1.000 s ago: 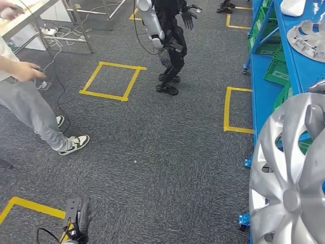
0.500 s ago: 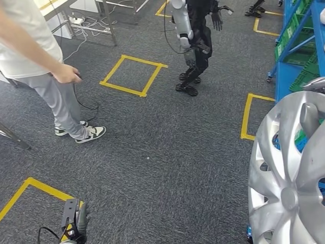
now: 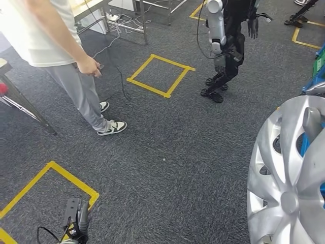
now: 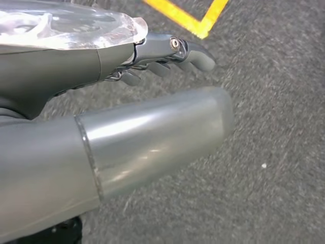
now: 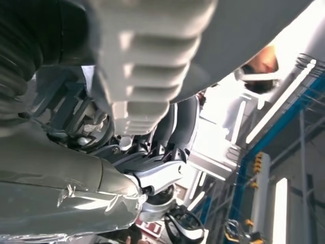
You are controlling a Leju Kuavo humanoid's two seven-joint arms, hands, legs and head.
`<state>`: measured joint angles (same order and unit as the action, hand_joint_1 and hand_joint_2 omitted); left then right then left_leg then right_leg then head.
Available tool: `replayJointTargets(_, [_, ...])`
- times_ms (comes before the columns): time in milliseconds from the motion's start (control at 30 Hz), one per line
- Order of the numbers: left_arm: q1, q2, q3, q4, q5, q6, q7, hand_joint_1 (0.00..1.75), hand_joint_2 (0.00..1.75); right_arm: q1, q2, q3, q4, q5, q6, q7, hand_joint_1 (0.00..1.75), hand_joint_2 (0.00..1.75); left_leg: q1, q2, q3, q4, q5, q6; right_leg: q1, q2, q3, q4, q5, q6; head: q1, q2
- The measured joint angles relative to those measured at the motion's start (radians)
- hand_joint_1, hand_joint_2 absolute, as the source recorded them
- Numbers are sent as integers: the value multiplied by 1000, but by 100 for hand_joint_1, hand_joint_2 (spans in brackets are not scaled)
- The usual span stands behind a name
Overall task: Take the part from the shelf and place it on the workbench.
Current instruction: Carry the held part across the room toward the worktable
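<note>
Grey carpet (image 3: 164, 168) with yellow tape squares (image 3: 161, 75) stretches ahead. Our right hand (image 3: 312, 119) grips the silver hubcap (image 3: 287, 178) beside us; our left hand (image 4: 153, 127) hangs empty, fingers loosely apart.

The head view is taken from high on the robot's body, looking forward and steeply down over the grey carpet (image 3: 164, 168), with the left hand (image 3: 78, 223) entering at the lower edge and the silver wheel cover (image 3: 287, 173) crowding the lower right at close range. The left wrist view is set just behind that hand (image 4: 115, 137) and is aimed down at the same carpet (image 4: 275, 152); a yellow tape line (image 4: 191, 15) on the floor is shared with the head view (image 3: 57, 170). The right wrist view is placed very near its own hand (image 5: 153, 61) and is turned upward, towards blue shelf framing (image 5: 291, 101)
</note>
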<state>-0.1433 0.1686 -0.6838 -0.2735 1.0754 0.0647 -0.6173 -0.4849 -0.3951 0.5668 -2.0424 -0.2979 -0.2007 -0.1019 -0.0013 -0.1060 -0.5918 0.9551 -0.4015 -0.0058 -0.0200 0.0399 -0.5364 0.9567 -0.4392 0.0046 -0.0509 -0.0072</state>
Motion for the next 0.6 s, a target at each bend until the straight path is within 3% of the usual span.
replayJointTargets(67, [-3, 2, 0, 0, 0, 0, 0, 0, 0, -2, 0, 0, 0, 0, 1, -1, 175, 175, -1, 41, -35, 75, -44, -11, -5, -22, 6, -11, 5, -8, -7, 0])
replayJointTargets(133, [-7, 2, 0, 0, 0, 0, 0, 0, 0, -3, 0, 0, 0, 0, 2, -2, 175, 175, 4, 82, -106, 215, -107, -20, -2, -43, 6, -12, 5, -12, -14, 0])
replayJointTargets(200, [-6, 1, 1, 0, 0, 0, 2, 0, 0, -1, 0, 0, 0, -1, 2, -2, 175, 175, 10, 95, -150, 296, -124, -27, -2, -64, 6, -12, 3, -12, -16, 0])
replayJointTargets(233, [-5, 1, 1, 0, 0, 0, 2, 0, 0, -1, 0, 0, 0, -2, 2, -2, 175, 175, 13, 99, -144, 278, -105, -29, -3, -74, 7, -12, 2, -11, -18, 0])
replayJointTargets(300, [-4, 2, 1, 0, 0, 1, 3, 0, 0, -1, 0, 0, 0, -3, 1, -2, 175, 175, 16, 122, -74, 141, -36, -30, -4, -91, 12, -12, -2, -5, -20, 0])
replayJointTargets(367, [-7, 4, 1, 0, 0, 1, 4, 0, 0, -1, 0, -1, 0, -3, 0, -3, 175, 175, 12, 150, -9, 15, 6, -22, -1, -105, 17, -11, -9, 6, -23, 0])
replayJointTargets(400, [-8, 4, 1, 0, -1, 1, 5, 0, 0, -2, 0, -1, 0, -4, 0, -3, 175, 175, 8, 155, 2, -9, 9, -17, 2, -112, 19, -10, -12, 12, -22, 0])
replayJointTargets(500, [-7, 4, 1, 0, -1, 2, 9, 0, 0, -3, 0, -2, 0, -5, 0, -4, 175, 175, 4, 135, 1, -12, 5, -1, 4, -126, 25, -12, -18, 26, -16, 0])
replayJointTargets(567, [-7, 4, 1, 0, -2, 5, 14, 0, 0, -3, 0, -2, 0, -6, -1, -5, 175, 175, 8, 122, 6, -16, 7, 9, -1, -103, 16, 14, -40, 34, -14, 0])
replayJointTargets(600, [-7, 4, 1, 0, -4, 8, 16, 0, 0, -3, 0, -3, 0, -6, -2, -6, 175, 175, 10, 115, 9, -17, 7, 15, -2, -83, -3, 57, -66, 37, -11, 0])
